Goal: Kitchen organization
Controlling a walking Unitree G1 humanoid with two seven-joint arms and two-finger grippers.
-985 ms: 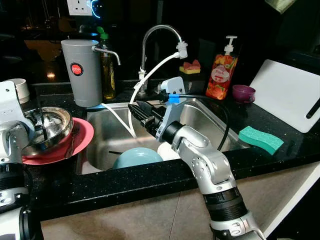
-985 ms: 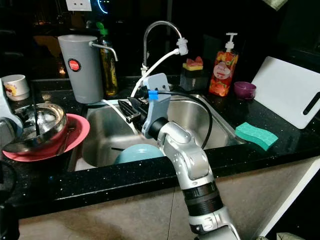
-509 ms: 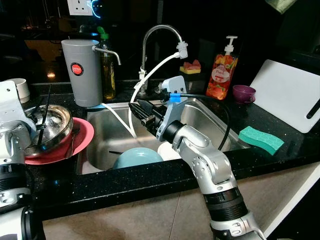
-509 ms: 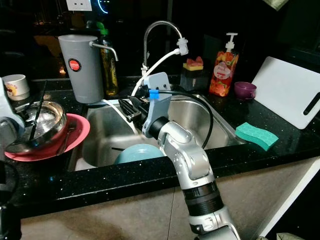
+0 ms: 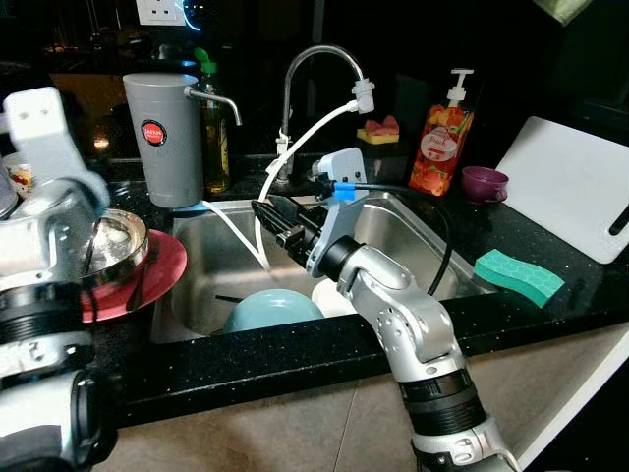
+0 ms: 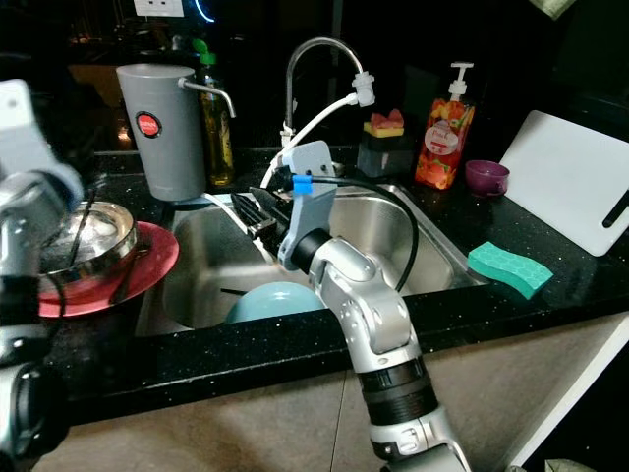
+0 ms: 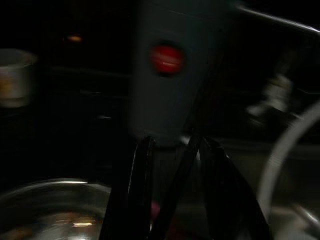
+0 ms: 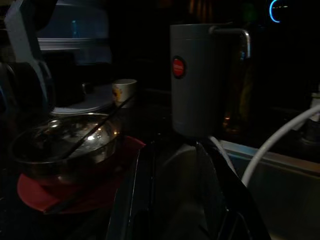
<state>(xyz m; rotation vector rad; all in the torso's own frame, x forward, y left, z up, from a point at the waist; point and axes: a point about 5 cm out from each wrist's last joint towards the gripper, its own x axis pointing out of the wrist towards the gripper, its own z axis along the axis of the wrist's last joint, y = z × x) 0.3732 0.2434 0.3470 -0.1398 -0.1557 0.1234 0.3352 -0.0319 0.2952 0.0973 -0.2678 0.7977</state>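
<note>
A steel bowl sits on a red plate on the black counter left of the sink. A thin dark stick leans in the bowl. My left gripper hovers over the bowl, pointing at the grey canister. Its fingers stand apart, with the stick slanting between them. My right gripper hangs open above the sink's left half, holding nothing. A light blue bowl and a white plate lie in the sink below it.
A faucet with a white hose rises behind the sink. An oil bottle stands beside the canister. A soap dispenser, purple cup, green sponge and white cutting board are on the right counter. A white mug stands behind the bowl.
My left arm has risen and swung in over the steel bowl, and the stick leans differently. The right arm has stayed where it was. The camera shifted slightly.
</note>
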